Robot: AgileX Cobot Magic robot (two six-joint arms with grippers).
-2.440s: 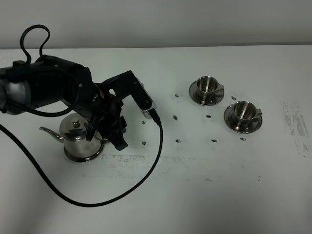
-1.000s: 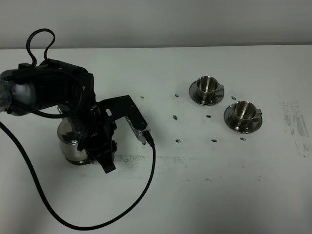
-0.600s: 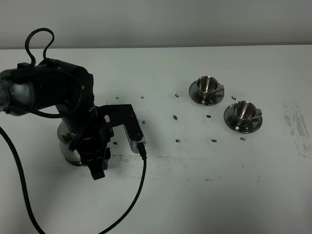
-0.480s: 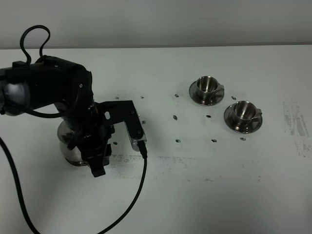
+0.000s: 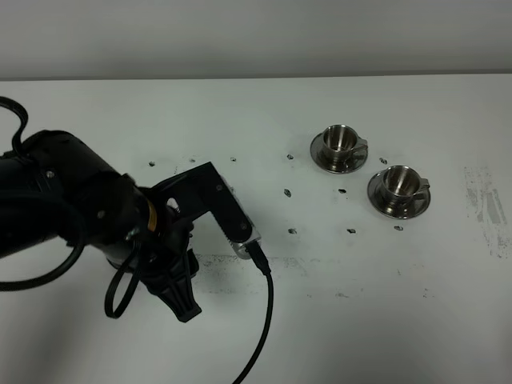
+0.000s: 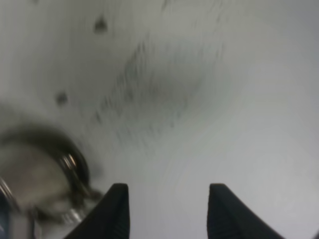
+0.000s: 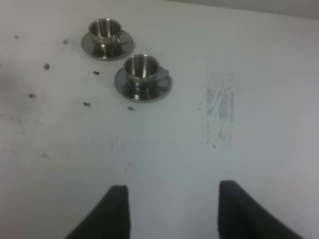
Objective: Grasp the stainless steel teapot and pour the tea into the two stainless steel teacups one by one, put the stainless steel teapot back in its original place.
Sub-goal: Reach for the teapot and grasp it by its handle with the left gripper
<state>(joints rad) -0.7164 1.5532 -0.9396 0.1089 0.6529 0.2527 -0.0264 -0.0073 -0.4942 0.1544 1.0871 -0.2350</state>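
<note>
The stainless steel teapot shows only in the left wrist view, as a blurred shiny shape (image 6: 37, 181) beside one finger. The left arm hides it in the exterior view. My left gripper (image 6: 169, 211) is open with only bare table between its fingers. In the exterior view it sits well above the table at the front left (image 5: 178, 298). The two stainless steel teacups stand on saucers at the right, one farther (image 5: 339, 146) (image 7: 105, 33) and one nearer (image 5: 398, 190) (image 7: 142, 72). My right gripper (image 7: 174, 211) is open and empty, well short of the cups. No tea shows.
The white table (image 5: 336, 320) carries small dark marks between the arm and the cups (image 5: 292, 230). A scuffed grey patch lies at the far right (image 5: 486, 206) (image 7: 219, 112). A black cable (image 5: 264, 320) trails from the left wrist to the front edge.
The left arm has swung forward and slightly up toward the table's front, and its body now hides the teapot in the exterior view. The cups have not moved.
</note>
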